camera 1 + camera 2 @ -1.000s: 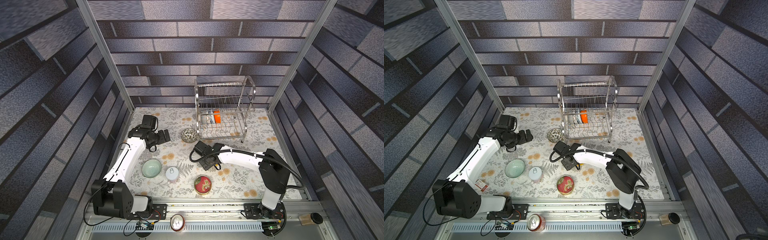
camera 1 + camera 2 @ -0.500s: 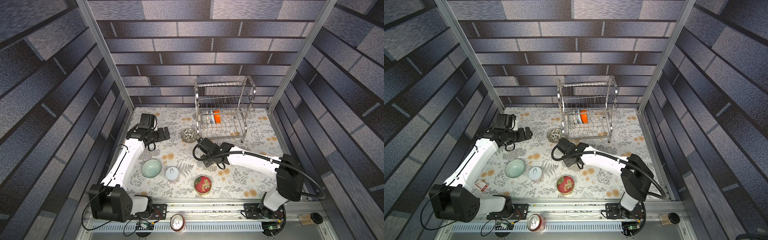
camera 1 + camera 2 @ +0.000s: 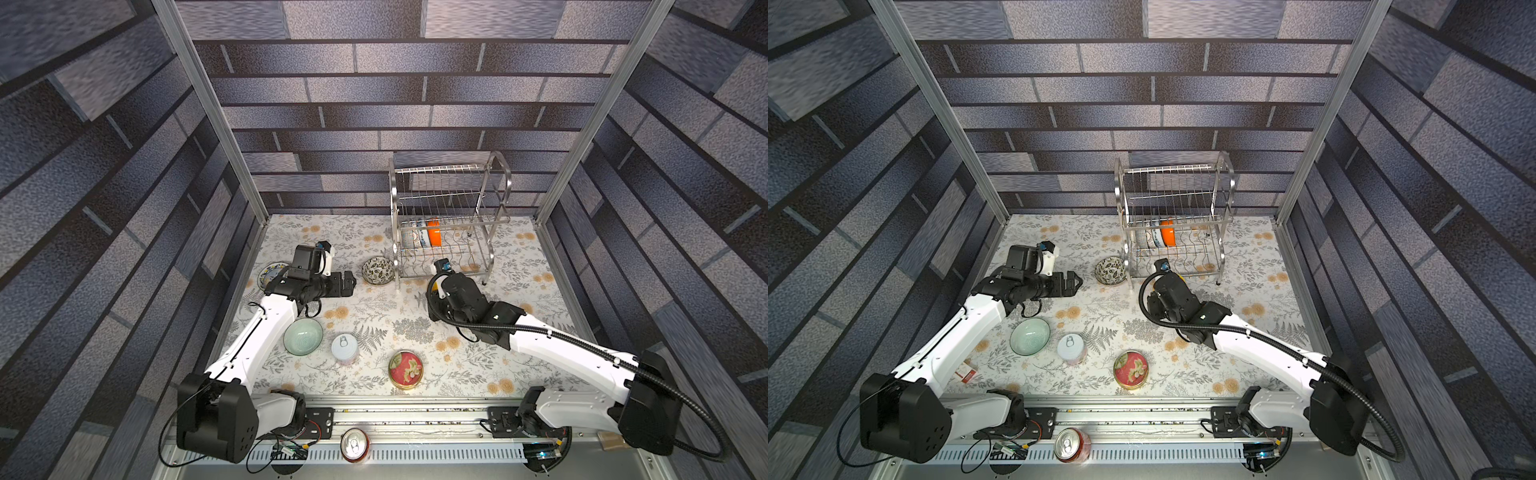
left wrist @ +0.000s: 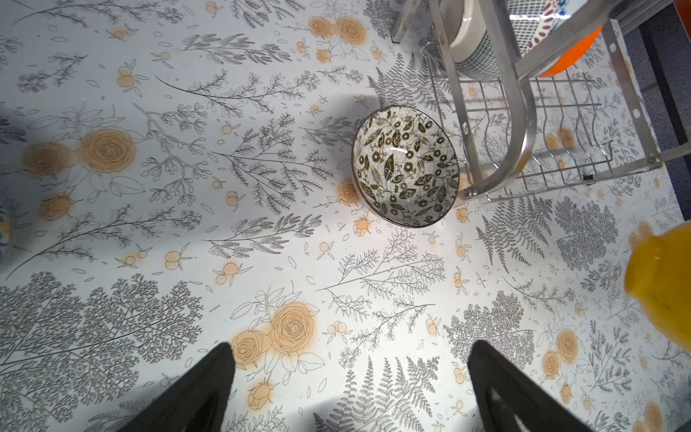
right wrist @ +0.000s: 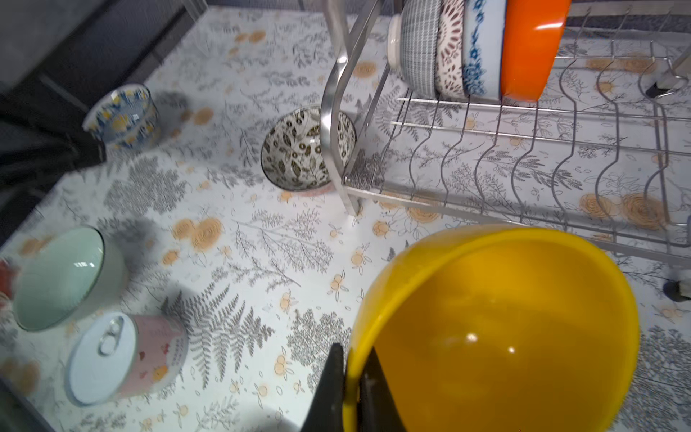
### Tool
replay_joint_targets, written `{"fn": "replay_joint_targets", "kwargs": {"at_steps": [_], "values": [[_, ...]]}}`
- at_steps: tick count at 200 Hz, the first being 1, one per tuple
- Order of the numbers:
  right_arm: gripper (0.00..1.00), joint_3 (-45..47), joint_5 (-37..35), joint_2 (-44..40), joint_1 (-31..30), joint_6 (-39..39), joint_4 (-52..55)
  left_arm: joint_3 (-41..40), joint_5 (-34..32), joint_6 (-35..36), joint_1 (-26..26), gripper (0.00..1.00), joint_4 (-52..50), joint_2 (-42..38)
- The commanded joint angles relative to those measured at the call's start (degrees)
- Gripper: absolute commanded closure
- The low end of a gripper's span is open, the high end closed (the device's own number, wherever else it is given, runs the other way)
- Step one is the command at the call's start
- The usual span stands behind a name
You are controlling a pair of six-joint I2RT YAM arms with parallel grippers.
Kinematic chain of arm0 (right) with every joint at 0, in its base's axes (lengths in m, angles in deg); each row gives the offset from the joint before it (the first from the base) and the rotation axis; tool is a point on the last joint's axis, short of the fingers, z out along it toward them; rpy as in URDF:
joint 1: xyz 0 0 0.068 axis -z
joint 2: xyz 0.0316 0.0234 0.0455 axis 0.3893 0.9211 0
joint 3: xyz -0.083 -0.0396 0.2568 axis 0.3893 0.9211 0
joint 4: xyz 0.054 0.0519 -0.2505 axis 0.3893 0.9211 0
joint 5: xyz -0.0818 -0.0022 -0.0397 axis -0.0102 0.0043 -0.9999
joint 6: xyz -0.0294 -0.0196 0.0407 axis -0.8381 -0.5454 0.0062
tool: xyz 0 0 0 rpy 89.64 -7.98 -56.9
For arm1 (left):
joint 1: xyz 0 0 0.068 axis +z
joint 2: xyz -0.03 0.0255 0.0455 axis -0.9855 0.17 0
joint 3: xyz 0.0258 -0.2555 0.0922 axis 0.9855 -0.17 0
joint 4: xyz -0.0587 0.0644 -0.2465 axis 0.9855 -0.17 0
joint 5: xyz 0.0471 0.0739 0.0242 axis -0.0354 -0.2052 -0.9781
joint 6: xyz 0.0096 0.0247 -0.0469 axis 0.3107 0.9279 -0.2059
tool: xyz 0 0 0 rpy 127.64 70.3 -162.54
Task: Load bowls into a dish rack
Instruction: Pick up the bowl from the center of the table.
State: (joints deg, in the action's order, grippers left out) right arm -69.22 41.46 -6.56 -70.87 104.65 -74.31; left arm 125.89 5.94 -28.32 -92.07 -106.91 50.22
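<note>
Right hand [image 5: 353, 355] pinches the yellow bowl [image 5: 497, 329] by its rim, mouth tilted. Dish rack [image 5: 329, 123] lies just ahead; free lower-tier slots beside the orange bowl [image 5: 531, 48]. This hand is nearer. Left hand [image 4: 351, 346] wide open, empty, over bare surface [image 4: 187, 232].

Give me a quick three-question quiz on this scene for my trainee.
1. True or false: the right hand is shut on the yellow bowl's rim.
2. How many bowls stand in the rack?
3. Which thing sits right beside the rack's leg? A green bowl; B dark floral bowl; C can.

Key: 1 true; 2 four; 3 B.
</note>
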Motion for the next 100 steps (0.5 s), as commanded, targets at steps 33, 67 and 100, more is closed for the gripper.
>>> {"fn": "replay_joint_targets", "kwargs": {"at_steps": [33, 67, 100], "values": [[0.91, 6.2, 7.2, 0.9, 6.9, 17.7, -29.2, -1.0, 3.0, 3.7, -2.1, 0.0, 3.6, -1.0], [0.91, 7.2, 11.3, 5.9, 10.8, 26.9, -42.1, -1.8, 3.6, 3.7, -2.5, 0.0, 4.9, -2.0], [0.91, 5.9, 15.0, 11.1, 13.5, 33.4, -49.0, -2.1, 3.6, 3.9, -2.6, 0.0, 5.4, -2.7]]}}
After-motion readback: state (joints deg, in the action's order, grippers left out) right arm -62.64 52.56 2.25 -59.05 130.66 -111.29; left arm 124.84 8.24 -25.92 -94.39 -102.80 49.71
